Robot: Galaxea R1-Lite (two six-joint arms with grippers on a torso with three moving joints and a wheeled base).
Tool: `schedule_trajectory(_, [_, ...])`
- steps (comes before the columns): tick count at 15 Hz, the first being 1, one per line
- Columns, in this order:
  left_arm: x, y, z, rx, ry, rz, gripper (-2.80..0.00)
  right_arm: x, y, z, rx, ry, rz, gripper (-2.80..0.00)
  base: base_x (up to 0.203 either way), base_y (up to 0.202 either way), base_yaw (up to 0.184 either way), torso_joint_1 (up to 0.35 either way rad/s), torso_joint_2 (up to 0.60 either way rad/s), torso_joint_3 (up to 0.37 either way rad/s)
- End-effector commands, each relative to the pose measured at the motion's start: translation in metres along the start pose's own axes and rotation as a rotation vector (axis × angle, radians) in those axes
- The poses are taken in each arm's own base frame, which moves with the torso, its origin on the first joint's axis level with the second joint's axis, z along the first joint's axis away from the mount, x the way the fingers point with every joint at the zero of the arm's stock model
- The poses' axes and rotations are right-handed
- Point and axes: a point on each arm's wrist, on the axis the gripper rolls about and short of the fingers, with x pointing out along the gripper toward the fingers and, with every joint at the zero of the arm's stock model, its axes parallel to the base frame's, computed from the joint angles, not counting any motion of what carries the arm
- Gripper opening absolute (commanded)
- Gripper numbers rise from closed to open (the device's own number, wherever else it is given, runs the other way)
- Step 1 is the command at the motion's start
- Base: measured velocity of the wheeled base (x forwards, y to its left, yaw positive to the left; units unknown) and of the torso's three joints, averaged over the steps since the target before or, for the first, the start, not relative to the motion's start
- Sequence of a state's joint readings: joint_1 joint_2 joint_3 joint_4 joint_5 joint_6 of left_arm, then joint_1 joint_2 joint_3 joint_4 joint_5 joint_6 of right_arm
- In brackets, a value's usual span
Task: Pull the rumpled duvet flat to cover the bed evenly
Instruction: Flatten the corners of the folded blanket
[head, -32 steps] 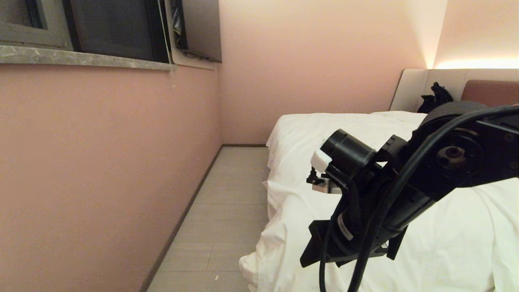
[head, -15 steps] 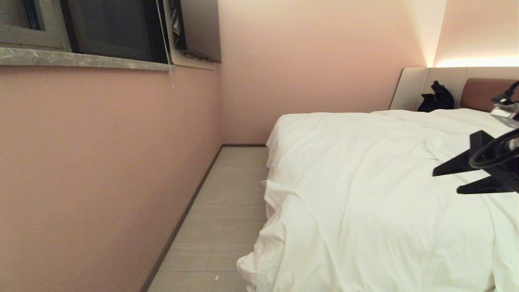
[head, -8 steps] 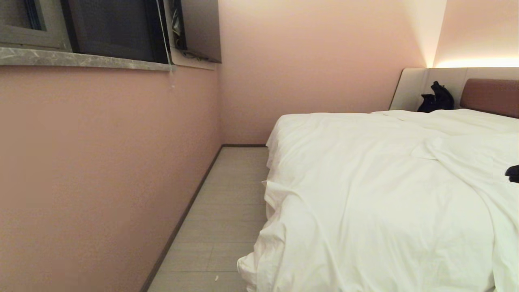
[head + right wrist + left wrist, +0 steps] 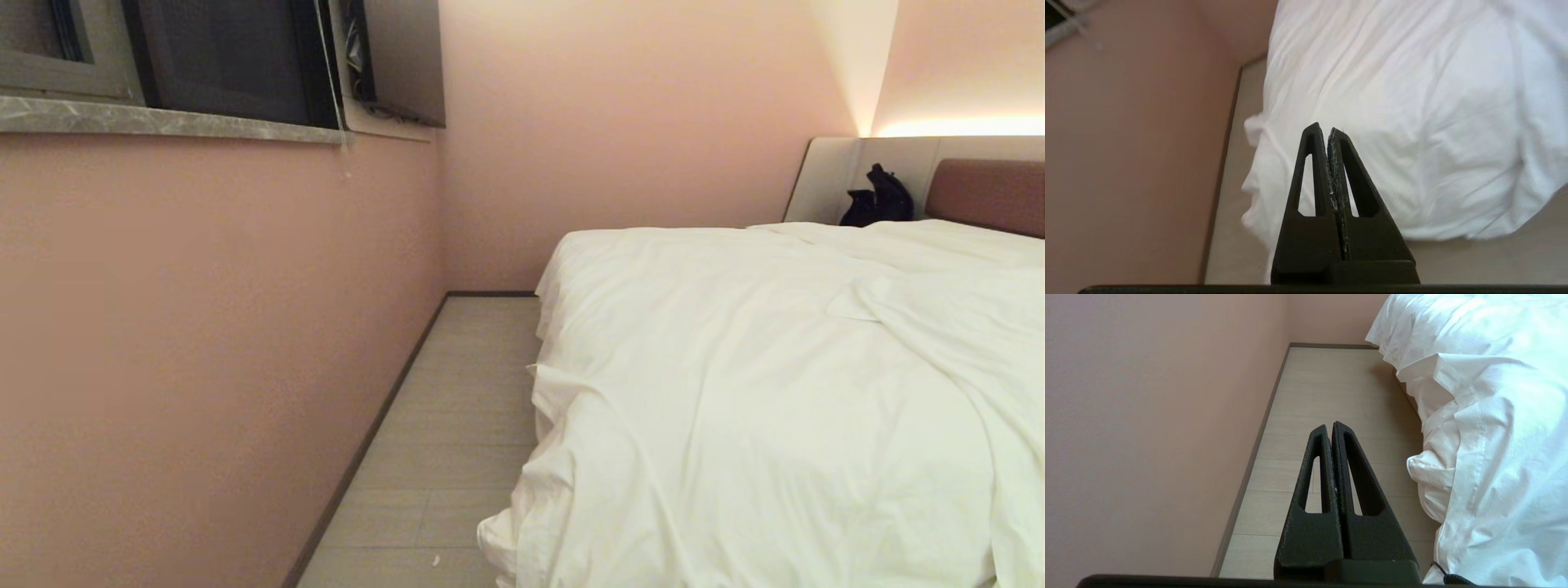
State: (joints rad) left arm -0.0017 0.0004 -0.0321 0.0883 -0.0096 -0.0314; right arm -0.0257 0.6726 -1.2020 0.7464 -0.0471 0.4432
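Item one, the duvet (image 4: 767,392): I find it spread across the bed (image 4: 984,192), white and puffy, reaching up toward the reddish-brown headboard. Soft creases run over its top. Its near corner hangs bunched over the bed's edge above the floor (image 4: 457,425), and a fold lies across the far right part; I judge it mostly flat, with the overhang not quite even.

Item two, left gripper (image 4: 1331,426): fingers pressed together, holding nothing, touching nothing. It hangs over the floor strip between the pink wall (image 4: 204,351) and the bed's side, just beside the draped duvet edge. I read this as a parked pose, clear of the cloth.

Item three, right gripper (image 4: 1324,128): fingers together, empty, no fabric pinched between them. It is still moving, drawn back off the bed's near end, apart from the cloth. I take this as a retreat, since nothing is held.

Item four, dark object (image 4: 878,196): resting by the headboard, too small to identify.
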Motion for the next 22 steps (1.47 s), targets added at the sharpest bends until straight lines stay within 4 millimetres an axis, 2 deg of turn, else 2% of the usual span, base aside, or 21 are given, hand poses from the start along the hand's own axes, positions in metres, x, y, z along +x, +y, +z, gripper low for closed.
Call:
schedule_trajectory(1, [0.0, 0.0, 0.0, -0.001, 0.0, -0.001, -2.8, -0.037, -0.016, -0.027, -0.072, -0.141, 0.01, -2.8, 0.0, 0.0, 0.0, 0.0, 0.0, 0.0])
schedule_trajectory(4, [0.0, 0.0, 0.0, 0.002, 0.0, -0.001, -2.8, -0.052, -0.029, -0.053, -0.173, -0.272, 0.036, -2.8, 0.0, 0.0, 0.0, 0.0, 0.0, 0.0])
schedule_trajectory(8, [0.0, 0.0, 0.0, 0.002, 0.0, -0.001, -2.8, -0.061, -0.03, -0.065, -0.209, -0.324, 0.002, -2.8, 0.0, 0.0, 0.0, 0.0, 0.0, 0.0])
schedule_trajectory(14, [0.0, 0.0, 0.0, 0.004, 0.0, 0.0, -2.8, -0.056, -0.03, -0.06, -0.279, -0.325, -0.018, -2.8, 0.0, 0.0, 0.0, 0.0, 0.0, 0.0])
schedule_trajectory(16, [0.0, 0.0, 0.0, 0.002, 0.0, 0.001, -2.8, -0.057, -0.038, -0.058, -0.299, -0.332, 0.051, -2.8, 0.0, 0.0, 0.0, 0.0, 0.0, 0.0])
schedule_trajectory(19, [0.0, 0.0, 0.0, 0.001, 0.0, -0.001, -2.8, -0.052, -0.047, -0.076, -0.338, -0.323, 0.046, -2.8, 0.0, 0.0, 0.0, 0.0, 0.0, 0.0])
schedule_trajectory(22, [0.0, 0.0, 0.0, 0.001, 0.0, 0.0, -2.8, -0.05, -0.058, -0.106, -0.374, -0.395, 0.07, -2.8, 0.0, 0.0, 0.0, 0.0, 0.0, 0.0])
